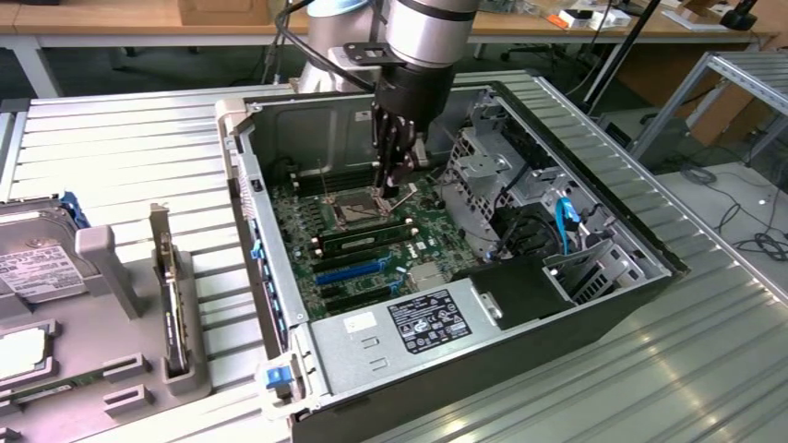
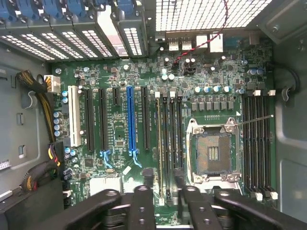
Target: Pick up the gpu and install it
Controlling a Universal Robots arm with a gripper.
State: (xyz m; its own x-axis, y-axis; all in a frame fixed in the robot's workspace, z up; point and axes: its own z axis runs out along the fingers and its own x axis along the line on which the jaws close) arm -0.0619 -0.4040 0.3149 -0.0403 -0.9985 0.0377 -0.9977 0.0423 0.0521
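A memory module (image 1: 357, 242), a thin green stick with black chips, stands on edge in a memory slot of the motherboard (image 1: 425, 226), at six o'clock of the empty processor socket (image 1: 360, 209) in the exterior view. The gripper (image 1: 400, 196) hangs over the stick's end at about two o'clock of its middle. In the wrist view the fingers (image 2: 142, 196) stand apart, the stick running into the gap between them, neither one visibly touching it, so I read the jaws as open and straddling. Judgement: the work is at the slot. It should go well if the fingers stay centred on the thin edge, in line with the slot, and any force runs straight down without twist. Blue slots (image 1: 351, 272) lie at six o'clock of the stick. The stick's ends and the slot latches are in view, but I cannot tell whether it is fully seated.
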